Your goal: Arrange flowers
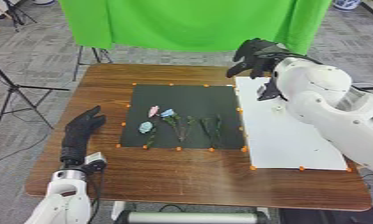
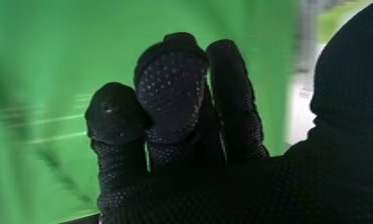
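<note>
Centrally: flowers (image 1: pixel 168 113), stems laid side by side on a dark mat (image 1: pixel 200 96), presumably spread for easy picking. Adjoining: white sheet (image 1: pixel 298 145), possibly for the arrangement. Near its far end: right hand (image 1: pixel 256 54), empty, fingers loosely extended. Opposite: left hand (image 1: pixel 77 131), fingers relaxed, likely waiting.

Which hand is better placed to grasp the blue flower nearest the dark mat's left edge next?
Probably the left hand: it is beside the dark mat, close to that blue flower, while the right hand is farther off, near the far end of the white sheet.
</note>
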